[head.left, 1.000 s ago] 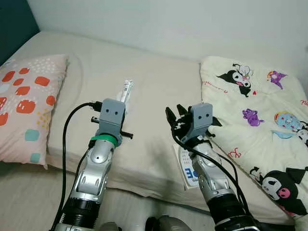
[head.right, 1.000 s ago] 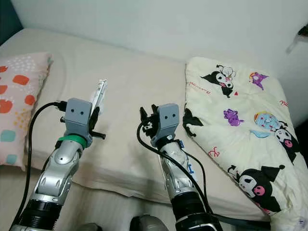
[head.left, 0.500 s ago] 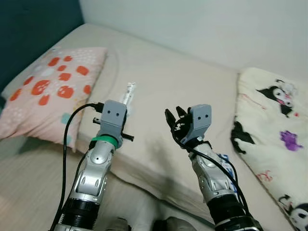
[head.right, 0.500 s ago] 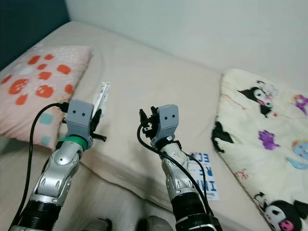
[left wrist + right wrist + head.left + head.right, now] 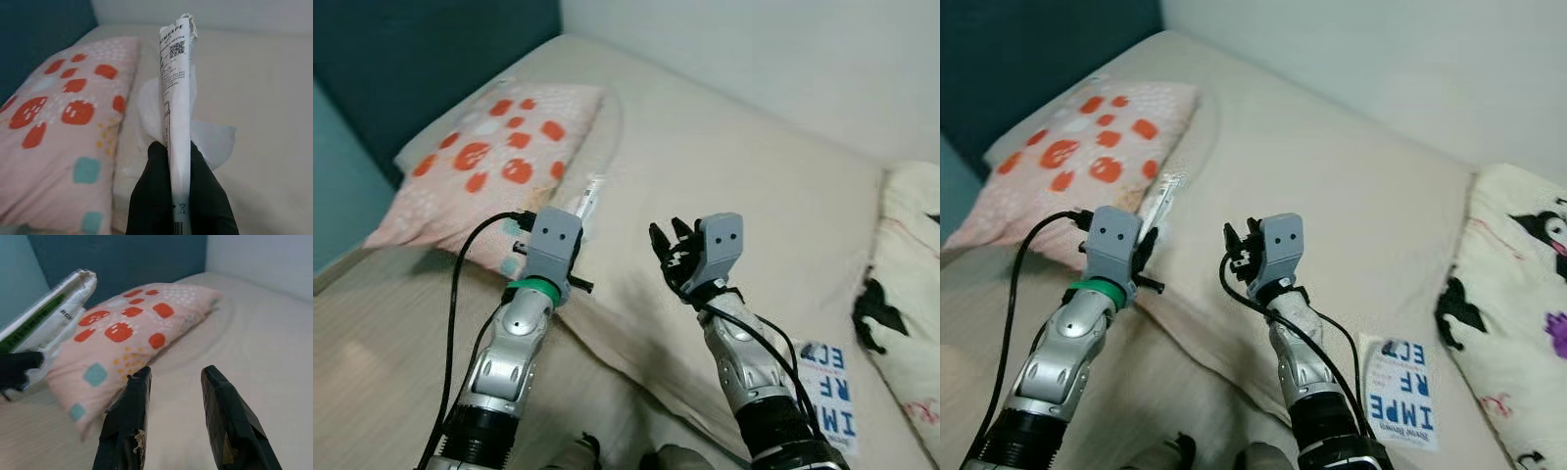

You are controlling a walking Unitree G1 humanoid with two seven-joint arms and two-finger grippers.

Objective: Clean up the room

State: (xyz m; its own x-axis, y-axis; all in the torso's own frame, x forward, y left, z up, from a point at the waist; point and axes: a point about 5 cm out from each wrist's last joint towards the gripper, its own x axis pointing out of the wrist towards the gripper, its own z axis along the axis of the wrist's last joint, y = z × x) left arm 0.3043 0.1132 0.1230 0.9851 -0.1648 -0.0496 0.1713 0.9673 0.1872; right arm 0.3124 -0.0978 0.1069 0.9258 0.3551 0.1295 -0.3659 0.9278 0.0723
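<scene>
Left gripper [image 5: 178,188]: raised over the near edge of the bed; its two black fingers are clamped on a flat white wrapper.
Wrapper [image 5: 177,98]: printed with small text and a QR code, crumpled white tissue pressed beside it; held upright above the bed's left part, just right of the pillow.
Right gripper [image 5: 177,396]: raised over the middle of the bed, nothing held; its fingers [image 5: 128,416] are parted by a moderate gap.
Pillow [image 5: 489,162]: pink with red and teal blotches, laid at the far left of the bed.
Bed [image 5: 744,166]: covered by a beige sheet.
Blanket [image 5: 1528,255]: cream, cartoon-printed, piled at the right.
Leaflet [image 5: 1398,394]: white with blue letters, lying flat on the sheet at the near right, beside the right forearm.
</scene>
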